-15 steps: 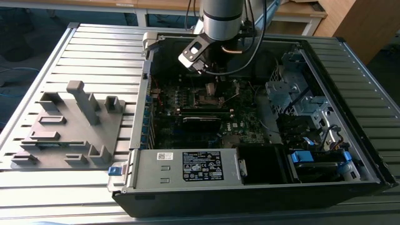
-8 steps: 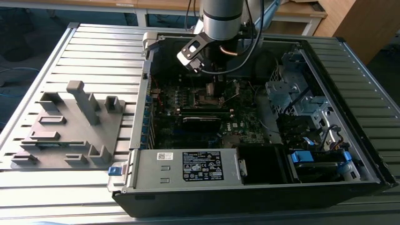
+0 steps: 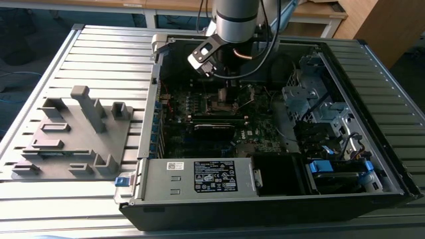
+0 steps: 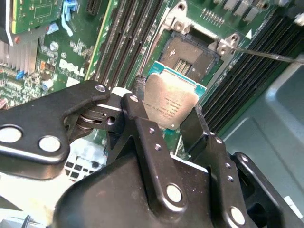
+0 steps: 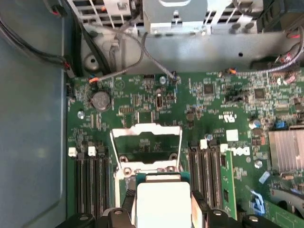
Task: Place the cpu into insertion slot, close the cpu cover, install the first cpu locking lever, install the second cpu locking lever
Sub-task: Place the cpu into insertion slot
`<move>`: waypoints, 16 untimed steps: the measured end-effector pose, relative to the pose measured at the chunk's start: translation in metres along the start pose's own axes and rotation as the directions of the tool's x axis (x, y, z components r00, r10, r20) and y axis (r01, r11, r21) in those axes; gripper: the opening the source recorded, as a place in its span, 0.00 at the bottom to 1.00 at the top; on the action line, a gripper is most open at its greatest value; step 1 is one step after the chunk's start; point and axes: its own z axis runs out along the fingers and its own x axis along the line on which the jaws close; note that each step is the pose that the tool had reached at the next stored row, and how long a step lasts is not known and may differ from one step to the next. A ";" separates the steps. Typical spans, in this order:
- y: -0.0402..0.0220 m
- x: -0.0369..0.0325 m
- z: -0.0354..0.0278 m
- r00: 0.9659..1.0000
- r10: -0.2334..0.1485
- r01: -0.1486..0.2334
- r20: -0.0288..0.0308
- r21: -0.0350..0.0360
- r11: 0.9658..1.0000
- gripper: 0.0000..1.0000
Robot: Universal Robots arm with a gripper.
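Observation:
My gripper (image 4: pixel 167 113) is shut on the cpu (image 4: pixel 172 100), a flat square chip with a dull silver top and a green rim, held by two opposite edges between the black fingers (image 4: pixel 137 108). The chip hangs just above the near edge of the insertion slot (image 4: pixel 190 58), a dark square socket with a metal rim. In the first wrist view the cpu (image 5: pixel 163 202) sits in front of the cpu cover (image 5: pixel 147 129), which stands swung open over the socket. A thin metal locking lever (image 4: pixel 266 55) sticks out beside the socket. In the exterior view the gripper (image 3: pixel 226 92) hovers over the motherboard.
The board lies inside an open computer case (image 3: pixel 371 164) with a power supply (image 3: pixel 199 177) at the front and a drive cage (image 3: pixel 312 99) on the exterior view's right. Long black memory slots (image 4: pixel 128 38) flank the socket. A grey fixture block (image 3: pixel 73 134) stands on the table.

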 end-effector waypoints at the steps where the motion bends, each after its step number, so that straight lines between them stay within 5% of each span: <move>1: 0.0001 -0.0001 0.0001 1.000 0.000 0.000 0.001 0.014 1.000 0.54; 3: 0.0001 0.0000 0.0002 1.000 0.000 0.000 0.002 0.029 1.000 0.54; 8: 0.0002 -0.0001 0.0003 1.000 0.000 0.000 -0.001 0.029 1.000 0.54; 11: 0.0001 -0.0001 0.0005 0.999 0.003 -0.002 -0.037 0.031 1.000 0.54; 12: 0.0001 -0.0001 0.0005 0.999 0.003 -0.002 -0.043 0.032 0.999 0.54; 16: -0.0002 -0.0001 0.0023 0.999 0.003 -0.002 -0.043 0.032 0.999 0.54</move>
